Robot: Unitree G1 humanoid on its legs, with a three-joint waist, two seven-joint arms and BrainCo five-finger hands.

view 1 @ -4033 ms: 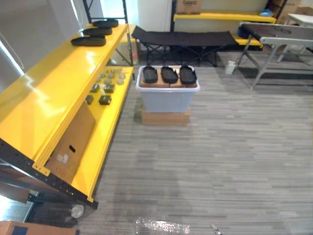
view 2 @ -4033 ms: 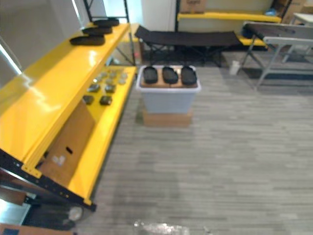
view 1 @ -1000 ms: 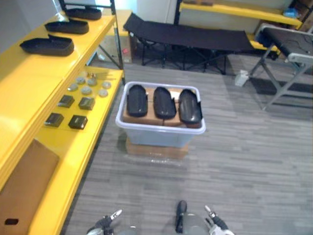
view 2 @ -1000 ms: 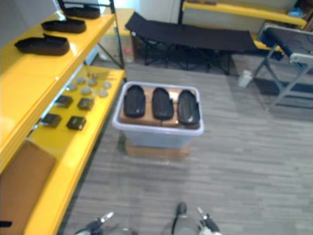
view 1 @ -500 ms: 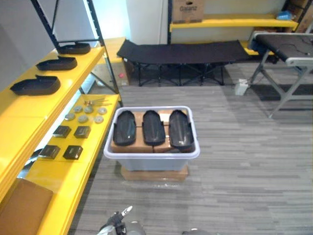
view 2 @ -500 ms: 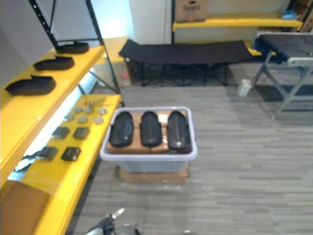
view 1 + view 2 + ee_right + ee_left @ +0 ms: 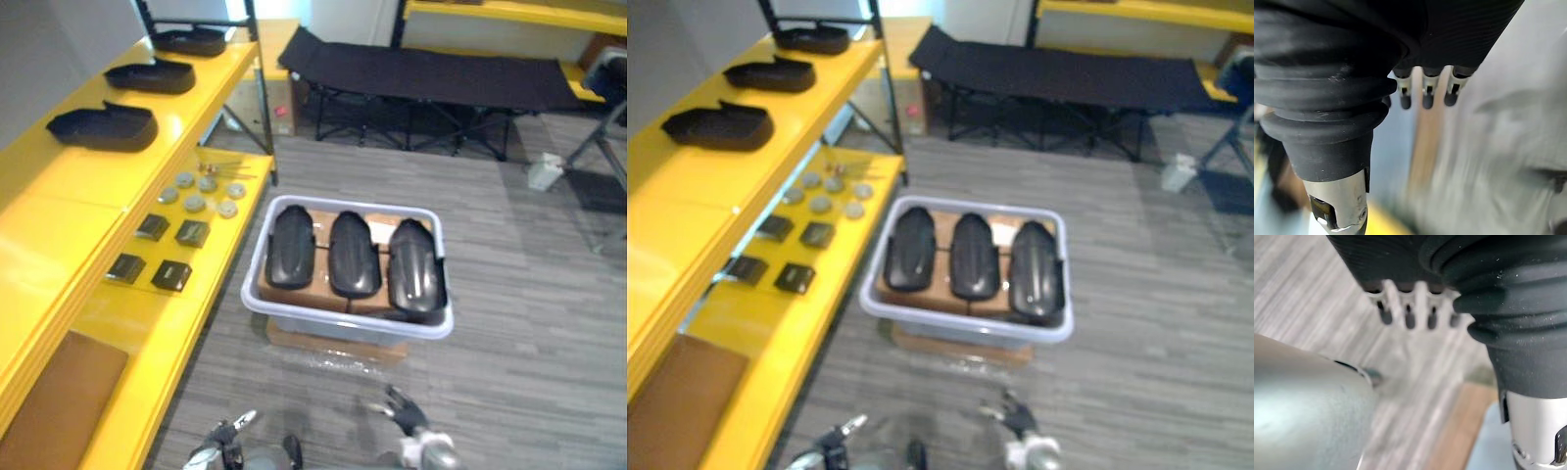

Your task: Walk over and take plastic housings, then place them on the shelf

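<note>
Three black plastic housings lie side by side in a pale grey bin, which stands on a flat cardboard box on the floor ahead. Three more black housings sit in a row on the top board of the yellow shelf at the left. My left hand and right hand hang low at the near edge, short of the bin. In the wrist views the left hand's fingers and the right hand's fingers are straight and hold nothing.
The lower yellow shelf board carries small dark square parts, round discs and a brown cardboard sheet. A black folding cot stands behind the bin. A white bottle stands on the grey floor at the right.
The camera has shifted and tipped down, so the bin looks nearer. My right hand now shows at the lower edge beside the left one.
</note>
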